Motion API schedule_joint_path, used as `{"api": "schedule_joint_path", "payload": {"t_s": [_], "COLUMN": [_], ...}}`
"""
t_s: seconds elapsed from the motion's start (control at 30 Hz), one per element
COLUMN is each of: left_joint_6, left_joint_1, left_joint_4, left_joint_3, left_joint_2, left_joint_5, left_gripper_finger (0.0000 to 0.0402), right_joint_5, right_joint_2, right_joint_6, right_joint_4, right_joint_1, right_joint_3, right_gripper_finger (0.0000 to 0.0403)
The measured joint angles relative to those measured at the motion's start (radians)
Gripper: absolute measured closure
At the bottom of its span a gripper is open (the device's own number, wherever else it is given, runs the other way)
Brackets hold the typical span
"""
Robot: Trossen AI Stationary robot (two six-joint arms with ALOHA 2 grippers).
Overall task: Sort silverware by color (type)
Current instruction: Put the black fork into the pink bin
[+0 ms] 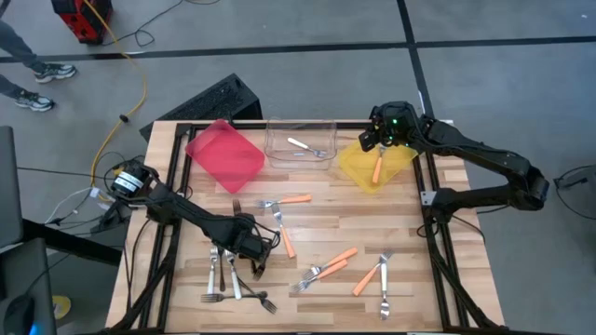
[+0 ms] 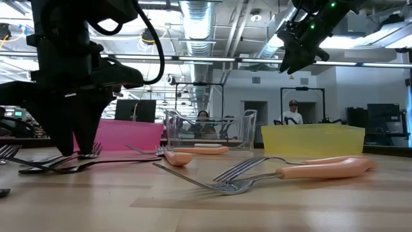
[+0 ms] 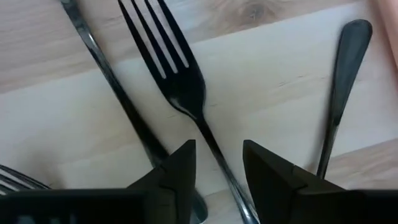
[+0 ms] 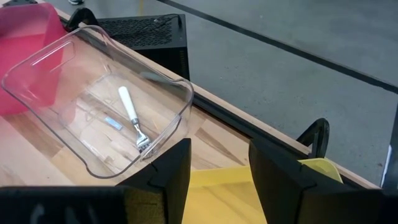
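My left gripper is open and low over the table's near-left part. Its fingers stand on either side of a dark fork's handle. The fork's head points away from the fingers, and it lies flat on the wood between two other dark utensils. My right gripper is open and empty, raised over the yellow bin, which holds an orange-handled fork. The clear bin holds one white-handled fork.
The red bin stands tilted at the far left of the bin row. Orange-handled forks and silver forks lie scattered over the table's near half. More dark forks lie near my left gripper.
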Motion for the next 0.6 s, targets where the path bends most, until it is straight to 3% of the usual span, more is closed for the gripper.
{"api": "schedule_joint_path", "payload": {"t_s": [0.37,0.6], "left_joint_6": [0.014,0.018], "left_joint_1": [0.000,0.000], "left_joint_4": [0.005,-0.003], "left_joint_3": [0.003,0.001], "left_joint_2": [0.033,0.029], "left_joint_5": [0.052,0.045], "left_gripper_finger": [0.0315,0.0389], "right_joint_5": [0.000,0.000], "right_joint_2": [0.000,0.000], "right_joint_6": [-0.001,-0.001], "right_joint_4": [0.000,0.001], "right_joint_1": [-0.002,-0.007], "right_joint_3": [0.000,0.000], "right_gripper_finger": [0.0217,0.0217]}}
